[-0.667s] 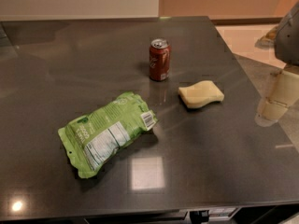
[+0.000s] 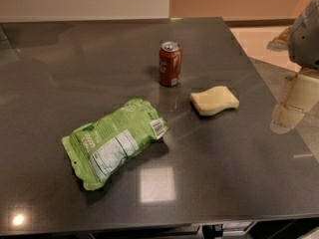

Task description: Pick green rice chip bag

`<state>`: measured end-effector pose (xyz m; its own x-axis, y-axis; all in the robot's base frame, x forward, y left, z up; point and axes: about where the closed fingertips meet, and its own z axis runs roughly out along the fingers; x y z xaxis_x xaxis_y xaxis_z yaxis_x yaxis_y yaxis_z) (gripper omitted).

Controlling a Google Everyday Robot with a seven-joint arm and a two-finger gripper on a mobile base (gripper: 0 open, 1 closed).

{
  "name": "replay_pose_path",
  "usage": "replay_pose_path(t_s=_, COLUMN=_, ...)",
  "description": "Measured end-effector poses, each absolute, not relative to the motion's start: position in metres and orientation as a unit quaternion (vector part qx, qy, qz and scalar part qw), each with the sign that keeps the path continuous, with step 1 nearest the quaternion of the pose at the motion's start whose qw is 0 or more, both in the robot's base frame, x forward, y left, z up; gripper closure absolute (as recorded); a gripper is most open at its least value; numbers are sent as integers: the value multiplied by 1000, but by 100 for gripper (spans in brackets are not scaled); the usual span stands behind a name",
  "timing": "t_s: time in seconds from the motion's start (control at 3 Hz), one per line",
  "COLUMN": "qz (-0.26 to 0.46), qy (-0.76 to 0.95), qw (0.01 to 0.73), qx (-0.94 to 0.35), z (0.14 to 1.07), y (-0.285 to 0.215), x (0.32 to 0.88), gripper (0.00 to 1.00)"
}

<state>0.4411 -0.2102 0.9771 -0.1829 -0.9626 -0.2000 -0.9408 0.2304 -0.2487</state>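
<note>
The green rice chip bag [image 2: 113, 142] lies flat on the dark table [image 2: 75, 59], left of centre and towards the front, with its white nutrition panel and barcode facing up. My gripper [image 2: 293, 103] hangs at the right edge of the view, over the table's right side. It is well to the right of the bag and beyond the sponge, and it touches nothing.
A red soda can [image 2: 170, 63] stands upright behind and to the right of the bag. A pale yellow sponge [image 2: 215, 100] lies between the can and my gripper. The table's front edge runs along the bottom and its right edge lies under my arm [image 2: 308, 34].
</note>
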Motion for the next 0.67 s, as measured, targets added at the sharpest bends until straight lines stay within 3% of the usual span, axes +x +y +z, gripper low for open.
replay_pose_path(t_s=0.67, qz=-6, qy=718, qw=185, qx=-670, z=971, y=-149, x=472, gripper=0)
